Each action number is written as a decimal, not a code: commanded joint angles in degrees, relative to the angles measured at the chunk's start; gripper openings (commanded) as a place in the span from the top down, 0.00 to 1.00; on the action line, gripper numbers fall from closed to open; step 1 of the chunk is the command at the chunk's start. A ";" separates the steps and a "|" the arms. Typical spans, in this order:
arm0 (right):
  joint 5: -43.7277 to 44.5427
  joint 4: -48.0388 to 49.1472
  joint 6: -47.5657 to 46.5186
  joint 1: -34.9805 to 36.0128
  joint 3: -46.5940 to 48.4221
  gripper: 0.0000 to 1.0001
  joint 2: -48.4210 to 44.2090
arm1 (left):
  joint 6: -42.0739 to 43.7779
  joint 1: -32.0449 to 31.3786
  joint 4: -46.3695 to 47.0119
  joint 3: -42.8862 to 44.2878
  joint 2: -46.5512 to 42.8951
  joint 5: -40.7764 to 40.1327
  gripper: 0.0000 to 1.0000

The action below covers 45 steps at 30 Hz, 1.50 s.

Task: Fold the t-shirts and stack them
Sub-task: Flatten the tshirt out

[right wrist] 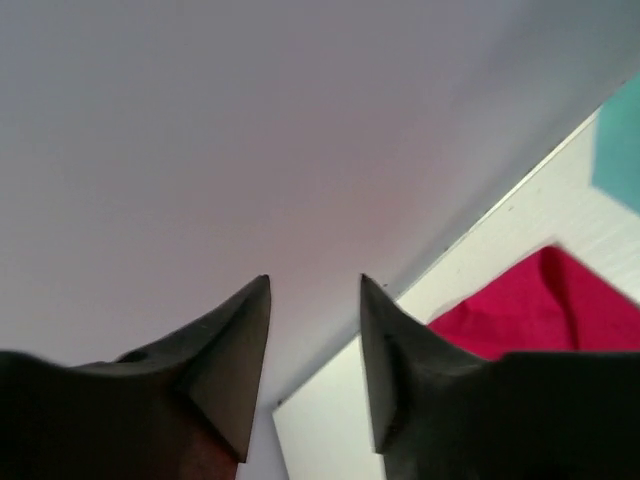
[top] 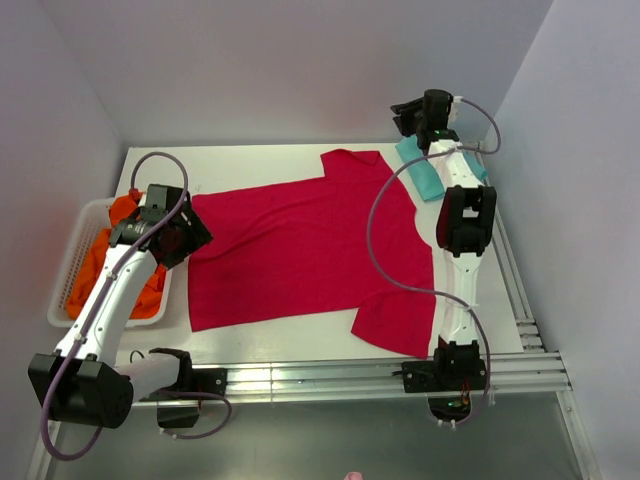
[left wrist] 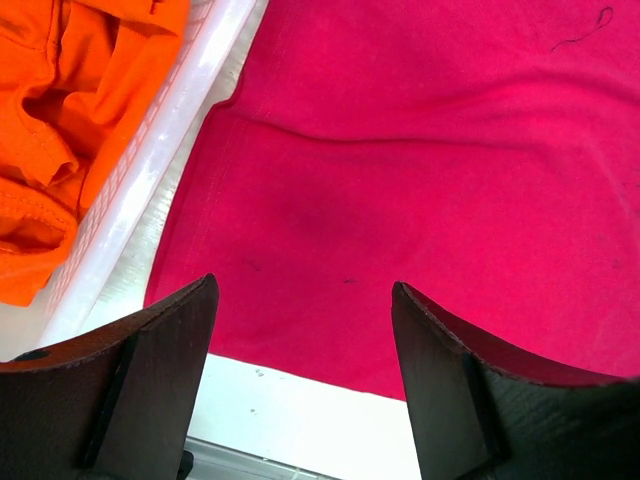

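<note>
At the far left, the white basket (top: 72, 272) sits at the table's left edge against the side wall, with orange garments (top: 112, 240) heaped inside. In the left wrist view its rim (left wrist: 170, 130) runs just beside the hem of the crimson-red t-shirt (top: 300, 250), with only a thin gap of table between them.

The left gripper (top: 185, 235) hangs over that hem corner. Its jaws are spread wide and hold nothing, and the red cloth lies flat beneath them (left wrist: 300, 290). A short dark thread (left wrist: 585, 25) lies on the fabric.

The red shirt is spread flat across the middle of the white table (top: 250, 165), hem to the left and sleeves to the right. A strip of bare table runs along its far edge by the back wall, and a narrower one along its near edge before the aluminium rails (top: 330, 375). The near sleeve reaches almost to the right arm's base.

The right arm lies just beyond the shirt's neck end. The right gripper (top: 405, 115) is raised at the far right corner, facing the back wall. Its jaws stand a narrow gap apart with nothing between them (right wrist: 313, 285).

The folded teal-green t-shirt (top: 425, 172) lies beneath that arm, just beside the far sleeve.
</note>
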 commanded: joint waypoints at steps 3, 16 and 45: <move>-8.19 -11.35 -3.77 2.60 6.97 0.62 4.14 | -0.40 -0.06 2.19 -0.38 -1.37 1.60 0.24; -2.94 -20.59 -23.36 3.75 -25.68 1.00 -22.11 | 1.01 0.03 8.86 -0.92 5.89 5.19 0.25; -5.99 -22.71 -33.57 6.29 -53.56 1.00 -39.81 | 5.05 -3.13 12.65 26.49 49.93 3.01 0.50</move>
